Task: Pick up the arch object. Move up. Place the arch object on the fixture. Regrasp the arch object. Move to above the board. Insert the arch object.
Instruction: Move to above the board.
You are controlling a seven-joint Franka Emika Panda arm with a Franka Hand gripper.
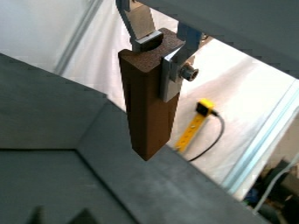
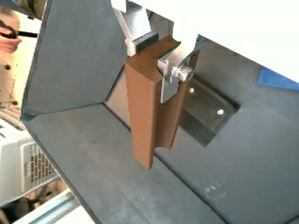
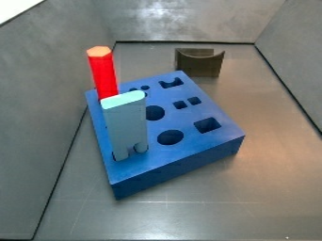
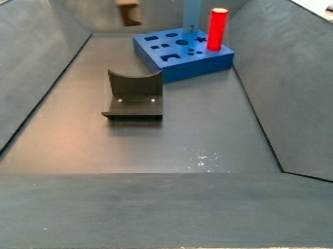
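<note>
I am holding the arch object (image 1: 149, 101) by its upper end, the long brown bar slanting out from my tilted gripper (image 1: 163, 54), well above the grey floor. My jaws are closed on it, the silver plates pressing its two sides. In a side view the bar's lower end (image 4: 129, 12) is just showing at the upper edge, high over the far end of the enclosure.

I judge that I am in the lifting step, or carrying toward the board, since the fixture's curved notch is sitting empty in both side views. The next move is calling for lining the bar up over its hole in the board and lowering it without tilting.

The side views are showing what my wrist views mostly miss: the board (image 3: 201, 141) with its open holes, the red cylinder (image 3: 100, 69) and the pale blue block (image 3: 127, 125) standing in it. A wrist view is catching the fixture's base plate (image 2: 218, 116) behind the bar, and only the wrist views are showing my grip.
</note>
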